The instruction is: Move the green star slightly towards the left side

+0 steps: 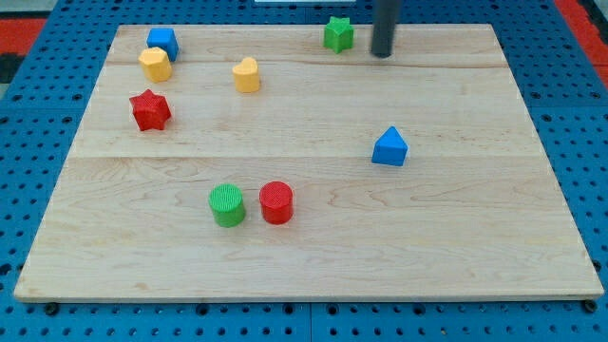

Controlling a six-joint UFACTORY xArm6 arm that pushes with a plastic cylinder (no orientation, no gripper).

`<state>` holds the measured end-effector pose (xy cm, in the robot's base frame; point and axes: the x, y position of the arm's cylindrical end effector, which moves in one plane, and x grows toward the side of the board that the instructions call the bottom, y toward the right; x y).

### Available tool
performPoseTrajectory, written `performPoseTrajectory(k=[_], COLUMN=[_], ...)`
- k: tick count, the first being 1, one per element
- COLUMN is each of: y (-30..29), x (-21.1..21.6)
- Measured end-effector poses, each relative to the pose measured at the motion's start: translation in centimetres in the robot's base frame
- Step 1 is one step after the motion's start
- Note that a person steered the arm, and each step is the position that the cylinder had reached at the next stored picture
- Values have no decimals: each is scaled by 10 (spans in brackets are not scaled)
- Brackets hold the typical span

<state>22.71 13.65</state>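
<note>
My tip, the lower end of a straight dark rod with no gripper on it, rests near the top edge of the pale wooden desk, just to the right of the green star-shaped block, a small gap between them. Toward the top left corner sit a blue cube, a yellow hexagonal block and a red star.

Bright, even overhead light — soft short shadows, sharp focus, no glare.
</note>
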Motion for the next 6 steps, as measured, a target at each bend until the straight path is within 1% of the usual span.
performPoseTrajectory(k=[1,2,3,4,5,6], y=[1,-101,-102,-88,-86,-105], x=[-36,-32,-28,-29,-7,62])
